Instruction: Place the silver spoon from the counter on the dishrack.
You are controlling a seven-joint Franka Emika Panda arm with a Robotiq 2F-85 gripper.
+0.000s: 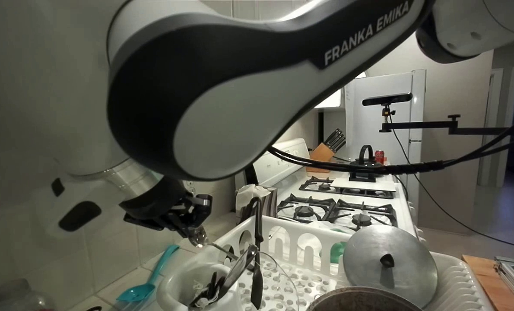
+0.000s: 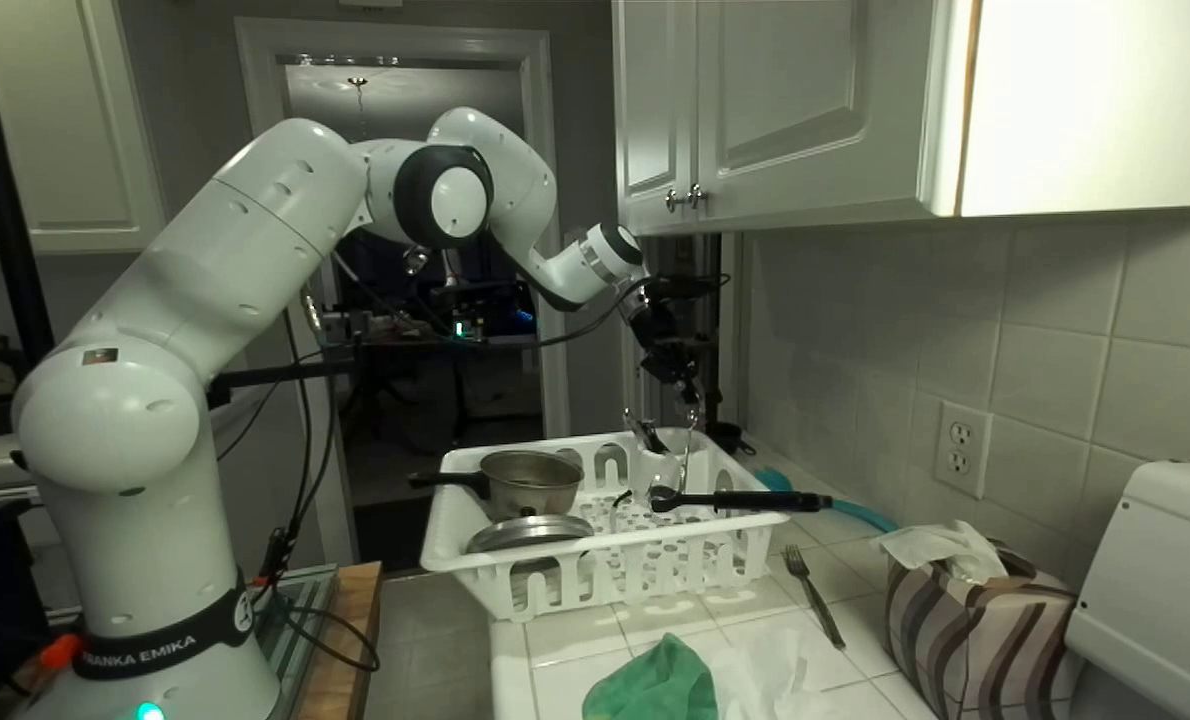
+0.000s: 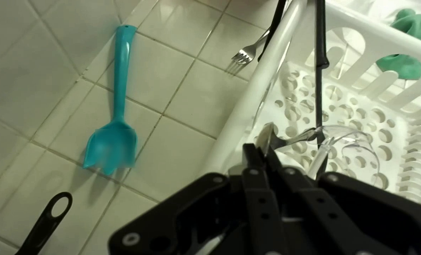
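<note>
Gripper (image 3: 261,156): jaws drawn together, pinching the spoon (image 3: 266,137) by its bowl; in an exterior view, lower left of the frame, above a white cup (image 1: 181,276) of utensils (image 1: 237,272).
Spoon handle: slim, runs rightward in the wrist view over the holed floor of the dishrack (image 3: 274,63); in an exterior view it slopes down to the right, its end lost among the utensils; contact with the dishrack cannot be told.
Counter (image 3: 203,95): pale tile, left and upper middle of the wrist view; bears a turquoise scoop (image 3: 119,106), left, and a fork (image 3: 246,53), top, near the dishrack's rim.
Other rack stock: pot (image 2: 530,480) and lid (image 2: 525,530), below and left of centre in an exterior view.
Step in hand: by judgement, the placing; spoon off the counter, over the dishrack, release not yet made.
Next move: appears to call for lowering the spoon, handle end first, into the cup or onto the rack floor beside it, clear of the utensils; then spreading the jaws and lifting away.
</note>
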